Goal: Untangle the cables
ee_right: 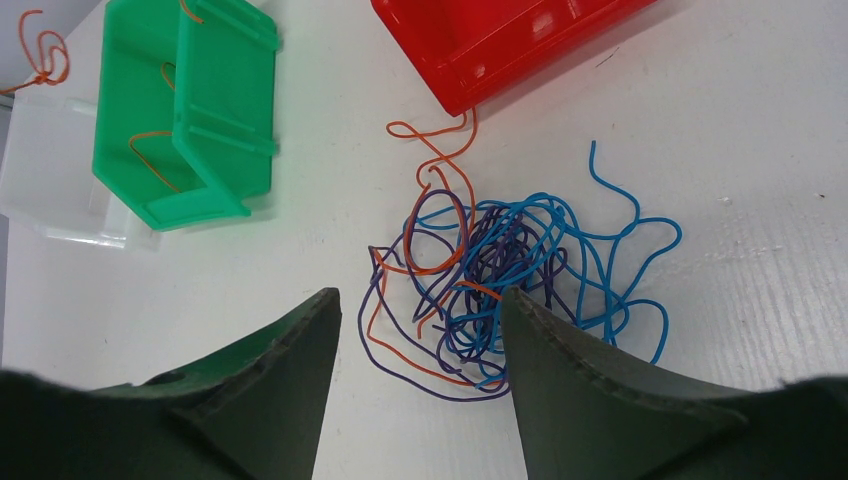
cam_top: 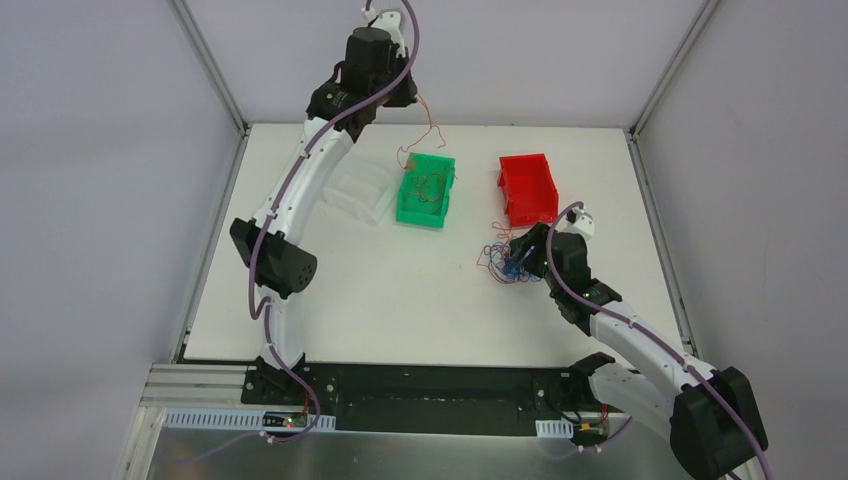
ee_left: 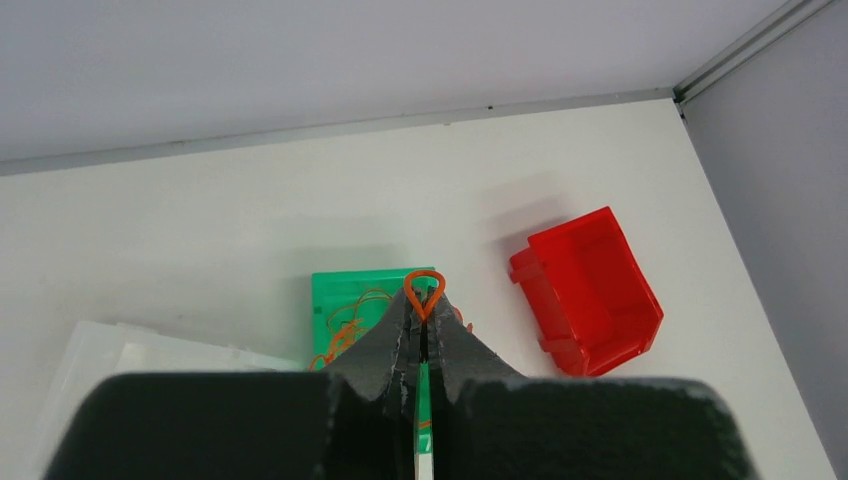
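White matte table, grey walls; the tangle of blue, purple and orange wires lies just beside the red bin; the right gripper hovers over it, jaws spread wide, holding nothing; the left gripper, high above the green bin, is pinched tight on a loop of orange wire that hangs toward that bin, where more orange strands lie. Hair-thin, limp yet springy, the strands are probably near weightless and quick to snag; best taken at a free outer loop, not the knotted middle; both bins look like glossy hard plastic.
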